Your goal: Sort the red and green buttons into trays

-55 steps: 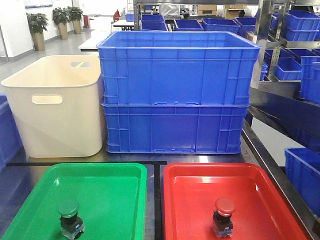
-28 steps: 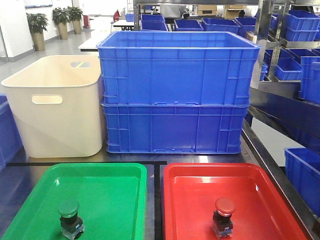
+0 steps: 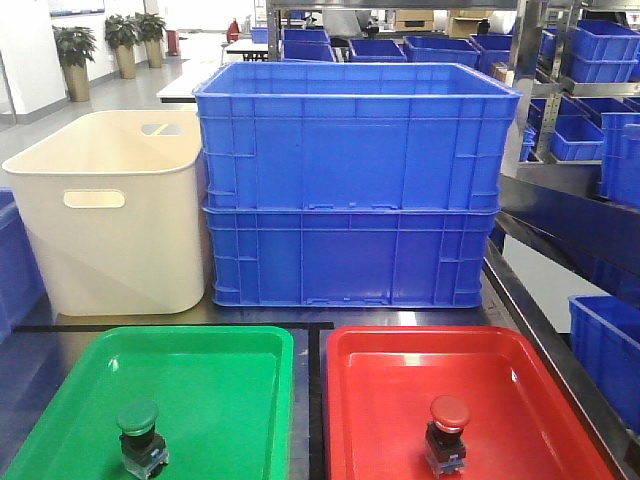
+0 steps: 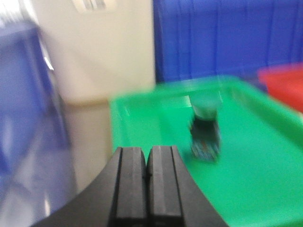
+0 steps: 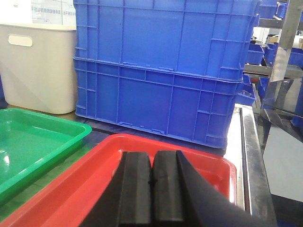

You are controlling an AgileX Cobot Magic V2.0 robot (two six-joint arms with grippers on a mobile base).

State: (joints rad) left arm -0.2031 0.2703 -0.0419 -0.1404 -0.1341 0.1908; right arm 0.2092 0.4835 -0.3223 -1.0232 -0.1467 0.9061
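Green button (image 4: pixel 206 130) sits in green tray (image 4: pixel 265 175) beyond closed left jaws.

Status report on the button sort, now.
Left gripper shut, empty; right gripper shut, empty. Green button upright in green tray, red button upright in red tray. Nothing in the way.

Ahead of me two deep blue crates (image 3: pixel 355 185) sit stacked mid-frame, a cream tub (image 3: pixel 115 210) just beside them at left. Potted plants (image 3: pixel 105 45) line a pale wall at upper left over grey floor. Metal shelving (image 3: pixel 585 90) holding more blue bins fills the right side.
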